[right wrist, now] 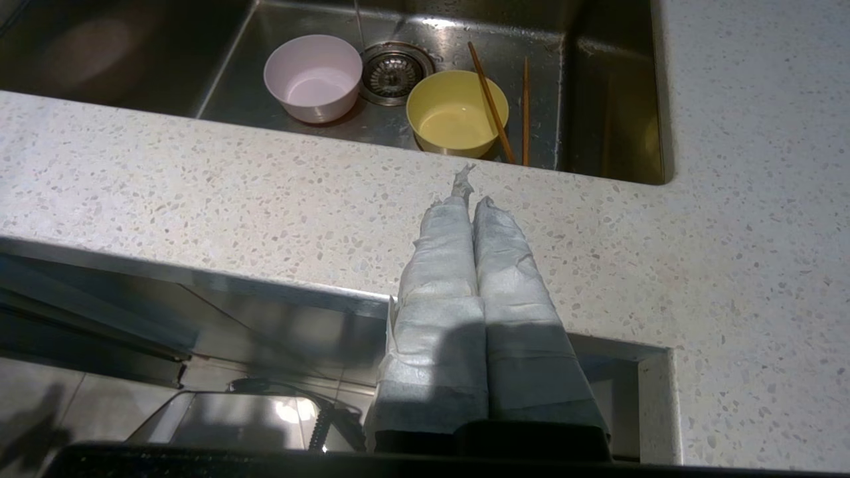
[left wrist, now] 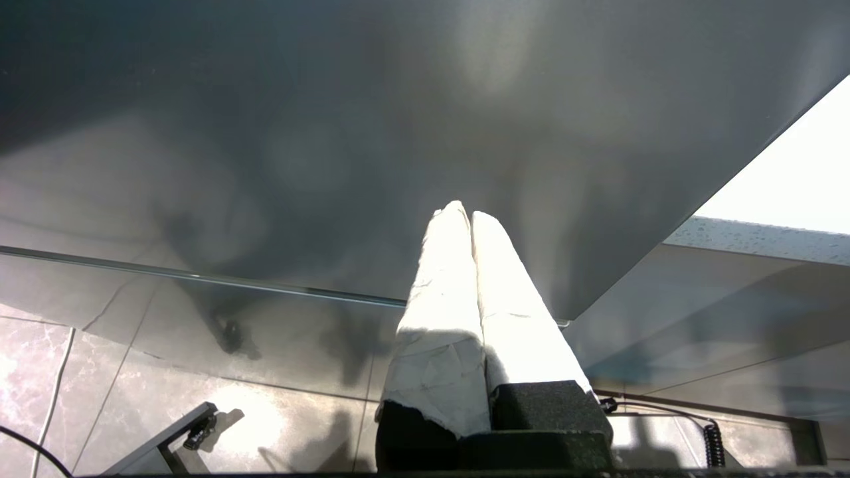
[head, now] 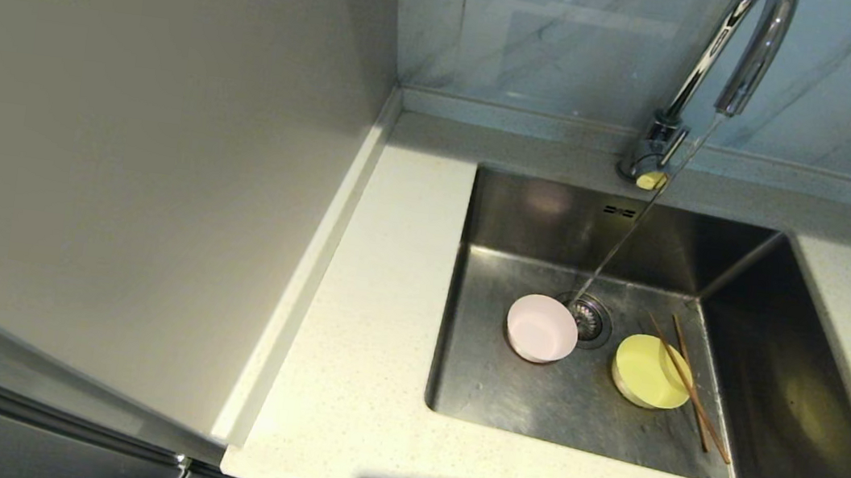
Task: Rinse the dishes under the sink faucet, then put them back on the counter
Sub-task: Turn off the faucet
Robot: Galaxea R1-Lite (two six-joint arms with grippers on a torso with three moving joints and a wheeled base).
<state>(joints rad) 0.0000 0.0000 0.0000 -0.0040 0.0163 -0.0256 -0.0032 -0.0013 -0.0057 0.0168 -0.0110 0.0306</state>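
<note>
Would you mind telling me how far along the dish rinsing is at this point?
Done: the faucet is running, its thin stream falling near the drain. In hand: nothing; the left gripper and right gripper are shut, empty and held short of the sink. Left: the pink bowl, yellow-green bowl and chopsticks lie in the sink, awaiting rinsing and return.
</note>
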